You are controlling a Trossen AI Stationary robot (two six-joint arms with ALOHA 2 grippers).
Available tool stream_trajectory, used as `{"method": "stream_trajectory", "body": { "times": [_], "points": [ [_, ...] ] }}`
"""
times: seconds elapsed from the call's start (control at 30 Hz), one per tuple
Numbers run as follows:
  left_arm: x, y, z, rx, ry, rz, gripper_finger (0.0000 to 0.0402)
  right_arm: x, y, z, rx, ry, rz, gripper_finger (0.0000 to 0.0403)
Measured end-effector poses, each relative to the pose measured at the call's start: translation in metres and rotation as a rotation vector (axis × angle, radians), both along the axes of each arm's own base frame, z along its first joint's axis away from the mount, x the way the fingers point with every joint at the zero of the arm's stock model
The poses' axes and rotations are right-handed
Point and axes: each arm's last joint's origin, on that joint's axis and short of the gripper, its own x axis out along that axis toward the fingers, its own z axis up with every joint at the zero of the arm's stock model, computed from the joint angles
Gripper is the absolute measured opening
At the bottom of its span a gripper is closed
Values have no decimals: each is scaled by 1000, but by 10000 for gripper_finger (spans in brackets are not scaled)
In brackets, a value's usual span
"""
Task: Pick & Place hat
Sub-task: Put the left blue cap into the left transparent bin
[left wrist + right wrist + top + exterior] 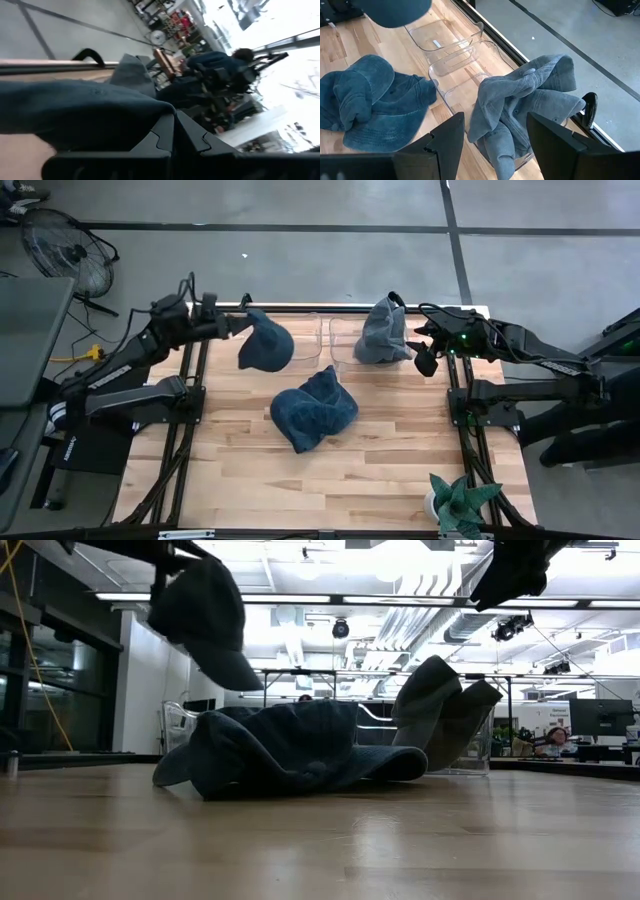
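Three hats are in play, and the one that matters hangs from the left gripper, which is closed on its cloth and holds the dark blue hat clear of the worktop. Below it, toward the right arm, sits the empty clear bin at the worktop's far edge; the hat already hangs over that bin's left part. My judgement is that the coming move is mostly a lowering of the hat into the bin. A second bin beside it already holds the grey hat, with the right gripper open just past it, holding nothing. Another blue hat lies mid-worktop, roughly between both arms.
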Motion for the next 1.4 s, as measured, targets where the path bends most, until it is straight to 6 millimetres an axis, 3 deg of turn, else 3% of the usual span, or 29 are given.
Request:
{"method": "stream_trajectory", "body": {
  "times": [0.2,0.53,1.03,1.4],
  "points": [
    [16,14,4,23,70,73,0,0,0,0,0,1,0,209],
    [24,24,8,42,210,179,0,0,0,0,-7,4,-4,209],
    [23,29,-4,56,363,315,0,0,-1,0,-15,7,-15,209],
    [37,40,-21,65,495,325,0,0,-1,0,-15,7,-16,209]
  ]
}}
